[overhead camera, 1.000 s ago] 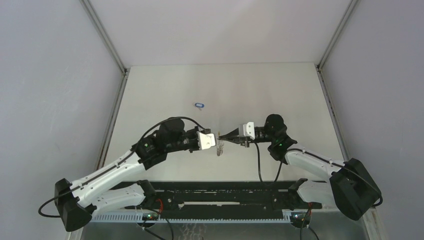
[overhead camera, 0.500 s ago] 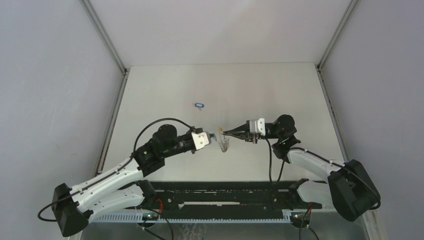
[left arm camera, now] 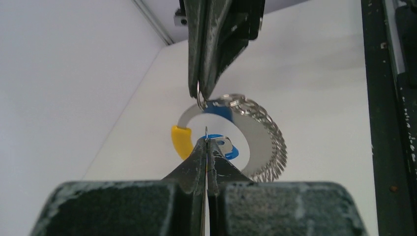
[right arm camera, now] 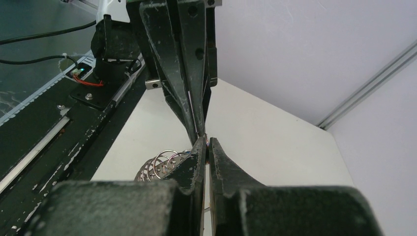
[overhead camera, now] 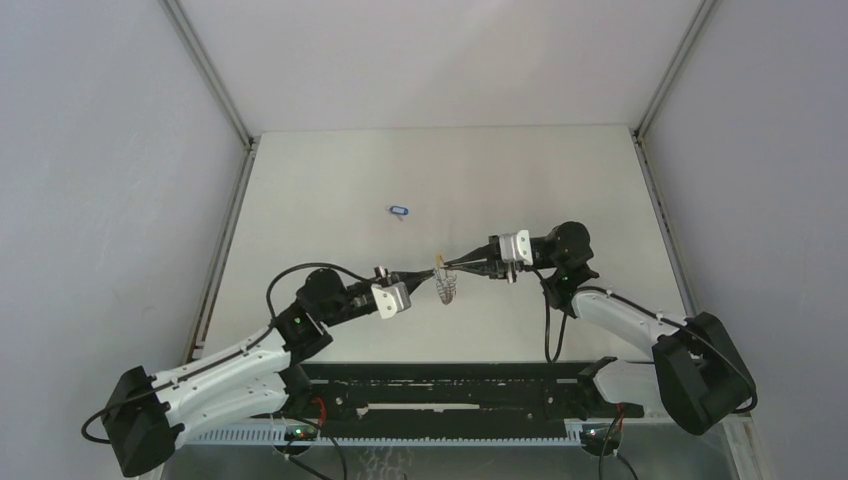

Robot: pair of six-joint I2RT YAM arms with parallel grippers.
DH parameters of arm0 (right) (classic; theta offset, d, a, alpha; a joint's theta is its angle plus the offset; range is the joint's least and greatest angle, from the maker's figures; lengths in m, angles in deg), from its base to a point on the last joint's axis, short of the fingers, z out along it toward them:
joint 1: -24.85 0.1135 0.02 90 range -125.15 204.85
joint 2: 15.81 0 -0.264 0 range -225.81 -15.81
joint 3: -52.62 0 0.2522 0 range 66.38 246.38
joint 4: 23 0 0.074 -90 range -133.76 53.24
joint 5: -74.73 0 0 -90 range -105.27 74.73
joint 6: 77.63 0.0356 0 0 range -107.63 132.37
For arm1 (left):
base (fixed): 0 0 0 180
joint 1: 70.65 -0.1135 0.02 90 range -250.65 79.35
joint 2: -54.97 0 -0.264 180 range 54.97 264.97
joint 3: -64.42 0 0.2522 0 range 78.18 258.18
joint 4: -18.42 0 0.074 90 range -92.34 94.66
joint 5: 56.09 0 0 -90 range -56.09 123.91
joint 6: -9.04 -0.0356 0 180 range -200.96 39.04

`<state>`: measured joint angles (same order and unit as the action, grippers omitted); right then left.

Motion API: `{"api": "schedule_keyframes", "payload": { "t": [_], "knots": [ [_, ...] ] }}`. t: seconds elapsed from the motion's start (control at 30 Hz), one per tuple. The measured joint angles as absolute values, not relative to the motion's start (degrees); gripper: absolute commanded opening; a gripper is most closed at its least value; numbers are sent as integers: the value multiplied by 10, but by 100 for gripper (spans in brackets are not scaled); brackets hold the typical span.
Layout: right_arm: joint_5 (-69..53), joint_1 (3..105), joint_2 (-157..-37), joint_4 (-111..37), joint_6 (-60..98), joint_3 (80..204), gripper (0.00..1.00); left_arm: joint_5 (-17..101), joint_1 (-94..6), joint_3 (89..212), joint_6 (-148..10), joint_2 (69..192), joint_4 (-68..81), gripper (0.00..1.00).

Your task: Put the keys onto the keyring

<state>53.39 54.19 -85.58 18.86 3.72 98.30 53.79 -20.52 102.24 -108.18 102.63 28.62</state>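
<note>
Partly hidden behind pinched jaws, the keyring (left arm camera: pixel 263 140), a flat silvery crescent with a yellow tip and bunched wire loops, hangs over the table's (overhead camera: pixel 560 170) middle. Left gripper (left arm camera: pixel 206 142) is clenched on a blue-tagged key (left arm camera: pixel 228 149), right gripper (left arm camera: pixel 200 94) on the keyring's thin loop; a second key (overhead camera: pixel 400 211) lies nearer the far edge.

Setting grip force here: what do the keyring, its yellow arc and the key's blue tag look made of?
Keyring: polished metal, by its mirror-bright flat band and thin silvery wire loops. Yellow arc: probably plastic or rubber sleeve, opaque with a soft sheen. Key: silvery metal head with a hole; its blue tag looks like glossy plastic, though mostly hidden.
</note>
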Motion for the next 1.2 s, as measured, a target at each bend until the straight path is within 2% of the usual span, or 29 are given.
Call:
{"api": "schedule_keyframes", "payload": {
  "t": [0.33, 1.2],
  "knots": [
    [544, 542, -865, 162, 36, 988, 0, 552, -205, 1022, -1096, 1010, 329, 0],
    [541, 544, -860, 84, -38, 988, 0, 566, -205, 1022, -1106, 1027, 285, 0]
  ]
}}
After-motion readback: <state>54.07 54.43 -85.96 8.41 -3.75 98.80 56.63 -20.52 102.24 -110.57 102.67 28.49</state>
